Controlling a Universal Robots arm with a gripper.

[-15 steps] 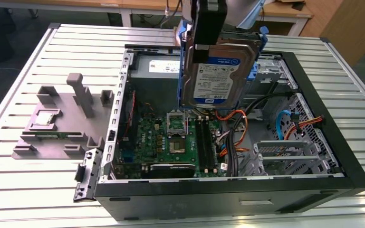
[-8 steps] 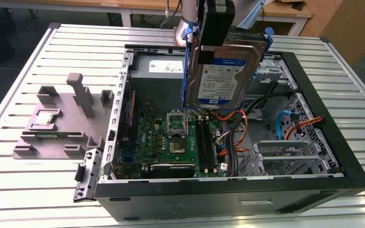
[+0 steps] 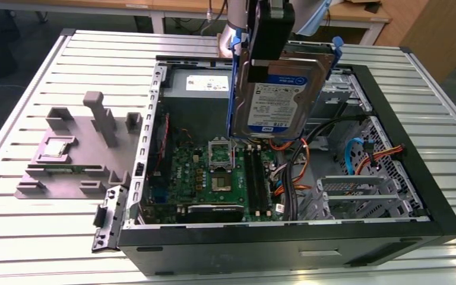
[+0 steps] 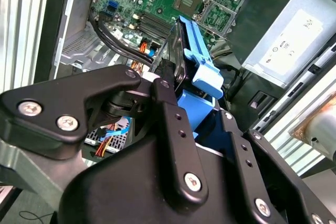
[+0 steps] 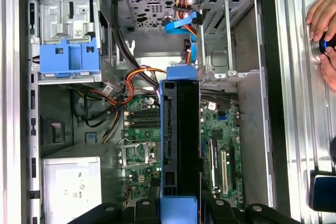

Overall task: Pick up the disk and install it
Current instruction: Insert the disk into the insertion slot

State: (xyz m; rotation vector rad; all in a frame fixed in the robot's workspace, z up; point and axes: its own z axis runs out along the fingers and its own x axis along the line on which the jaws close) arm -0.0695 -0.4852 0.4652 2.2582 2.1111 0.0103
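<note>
One silver-grey rectangular hard disk (image 3: 279, 98) with a white-and-blue label, framed by a blue plastic caddy, hanging upright above the open black computer case (image 3: 291, 240), over the green motherboard (image 3: 212, 175). Clamped at its upper end by the black tool (image 3: 272, 50), closed on the caddy. Beside the case, toward the exterior view's left, a grey moulded fixture (image 3: 78, 160) on the slatted metal surface (image 3: 30, 237).

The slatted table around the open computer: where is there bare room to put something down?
The silver slatted metal table lies bare on the exterior view's left, both nearer than and beyond the grey plastic fixture. The open black computer case is crowded: green circuit board, black cables, and the silver blue-framed disk held above them.
</note>
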